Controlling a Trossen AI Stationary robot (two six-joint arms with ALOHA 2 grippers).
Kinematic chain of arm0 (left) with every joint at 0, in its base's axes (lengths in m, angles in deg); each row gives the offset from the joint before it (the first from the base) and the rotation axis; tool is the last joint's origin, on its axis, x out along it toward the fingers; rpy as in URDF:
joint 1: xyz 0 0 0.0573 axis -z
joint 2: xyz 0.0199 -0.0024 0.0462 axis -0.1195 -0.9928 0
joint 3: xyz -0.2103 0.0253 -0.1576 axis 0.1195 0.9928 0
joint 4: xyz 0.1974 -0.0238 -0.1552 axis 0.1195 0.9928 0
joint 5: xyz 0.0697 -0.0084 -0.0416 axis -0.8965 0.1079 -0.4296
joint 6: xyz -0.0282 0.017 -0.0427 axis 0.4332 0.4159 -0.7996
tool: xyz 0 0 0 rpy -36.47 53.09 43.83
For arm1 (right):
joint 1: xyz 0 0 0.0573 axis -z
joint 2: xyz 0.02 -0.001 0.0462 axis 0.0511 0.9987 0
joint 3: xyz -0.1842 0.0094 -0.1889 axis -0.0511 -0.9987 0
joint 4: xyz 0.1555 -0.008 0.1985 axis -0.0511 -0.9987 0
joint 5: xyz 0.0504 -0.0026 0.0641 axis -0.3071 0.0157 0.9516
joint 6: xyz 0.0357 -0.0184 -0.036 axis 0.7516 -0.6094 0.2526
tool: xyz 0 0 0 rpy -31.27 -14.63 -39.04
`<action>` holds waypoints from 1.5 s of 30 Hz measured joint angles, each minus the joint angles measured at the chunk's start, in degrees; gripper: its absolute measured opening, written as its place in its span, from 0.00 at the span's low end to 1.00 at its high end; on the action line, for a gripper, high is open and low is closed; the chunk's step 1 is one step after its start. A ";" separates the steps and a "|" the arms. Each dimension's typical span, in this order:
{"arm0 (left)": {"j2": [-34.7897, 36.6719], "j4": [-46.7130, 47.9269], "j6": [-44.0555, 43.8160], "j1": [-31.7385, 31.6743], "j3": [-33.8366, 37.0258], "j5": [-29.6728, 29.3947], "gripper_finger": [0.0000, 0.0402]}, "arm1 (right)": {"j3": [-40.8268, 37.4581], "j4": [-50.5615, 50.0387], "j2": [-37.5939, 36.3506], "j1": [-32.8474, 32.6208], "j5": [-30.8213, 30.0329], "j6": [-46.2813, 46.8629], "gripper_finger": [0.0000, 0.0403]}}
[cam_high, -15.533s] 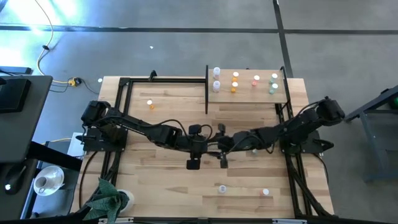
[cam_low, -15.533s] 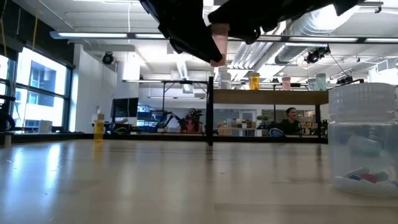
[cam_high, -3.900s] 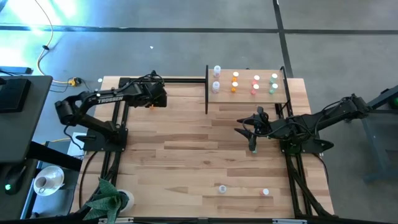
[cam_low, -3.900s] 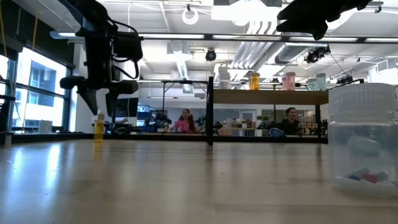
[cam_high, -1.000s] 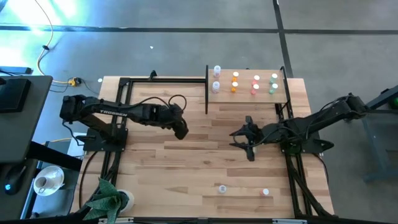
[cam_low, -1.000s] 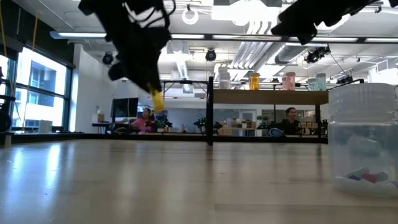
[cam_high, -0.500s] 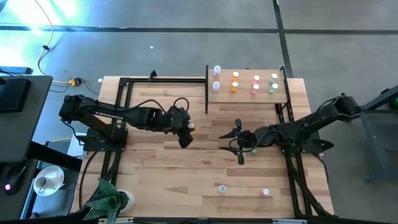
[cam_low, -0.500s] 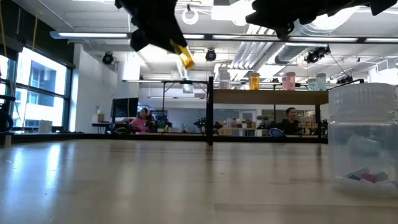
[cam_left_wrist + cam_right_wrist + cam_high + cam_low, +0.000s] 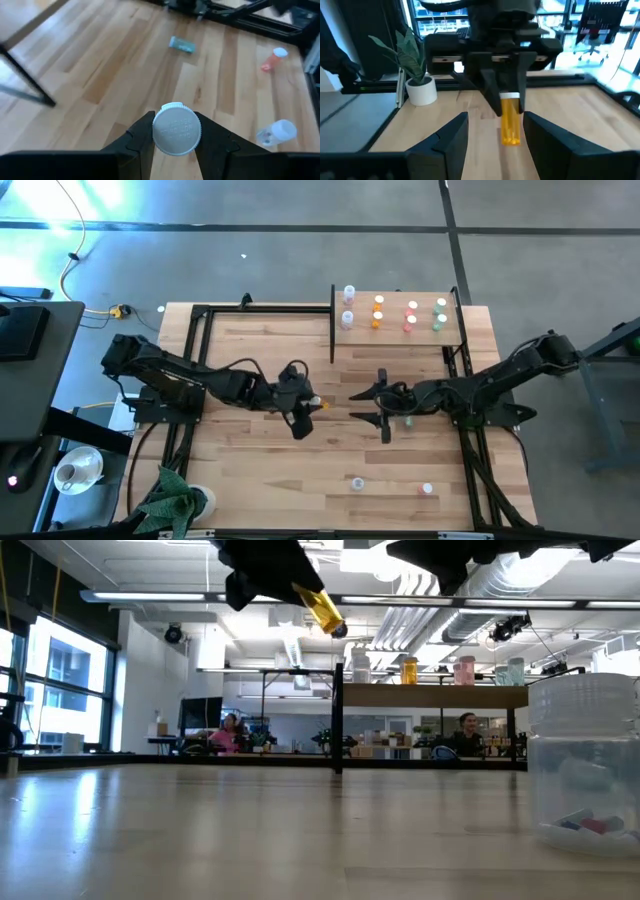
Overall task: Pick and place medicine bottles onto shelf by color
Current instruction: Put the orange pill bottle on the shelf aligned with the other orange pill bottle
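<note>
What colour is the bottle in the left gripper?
Orange, with a white cap: the bottle shows best in the right wrist view.

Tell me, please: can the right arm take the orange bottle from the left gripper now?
Probably yes. The right gripper is open and faces the orange bottle, which the left gripper holds up by its cap end; nothing stands between them.

We see a matt plank-wood tabletop (image 9: 300, 465), a translucent glossy orange plastic bottle (image 9: 510, 122) with ribbed white cap (image 9: 176, 129), matt black gripper fingers (image 9: 451, 136).
</note>
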State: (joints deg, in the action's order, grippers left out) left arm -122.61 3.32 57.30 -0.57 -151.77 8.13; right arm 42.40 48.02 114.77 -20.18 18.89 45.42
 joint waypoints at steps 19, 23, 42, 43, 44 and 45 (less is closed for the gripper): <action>-6.21 -3.78 2.69 2.88 0.04 0.05 0.27 | 13.35 -22.89 13.30 -0.07 -1.04 -4.33 0.45; -6.21 -4.20 4.33 3.78 0.04 -0.29 0.27 | 15.22 -22.92 16.98 -0.07 -1.07 -5.21 0.46; -6.19 -7.41 6.96 4.71 0.04 -1.02 0.27 | 19.85 -24.34 21.93 1.22 2.97 -3.57 0.52; -6.19 -7.43 7.33 4.69 0.04 -1.19 0.27 | 19.85 -24.52 21.93 1.31 3.02 -3.55 0.51; -6.19 -7.45 7.68 4.67 0.04 -1.23 0.27 | 19.85 -24.63 21.93 1.48 3.06 -3.57 0.49; -6.19 -7.45 7.67 4.67 0.04 -1.26 0.27 | 19.85 -24.66 21.93 1.53 3.10 -3.57 0.47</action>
State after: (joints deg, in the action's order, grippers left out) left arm -128.80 -4.13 64.98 4.10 -151.73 6.87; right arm 62.25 23.37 136.70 -18.65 21.99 41.85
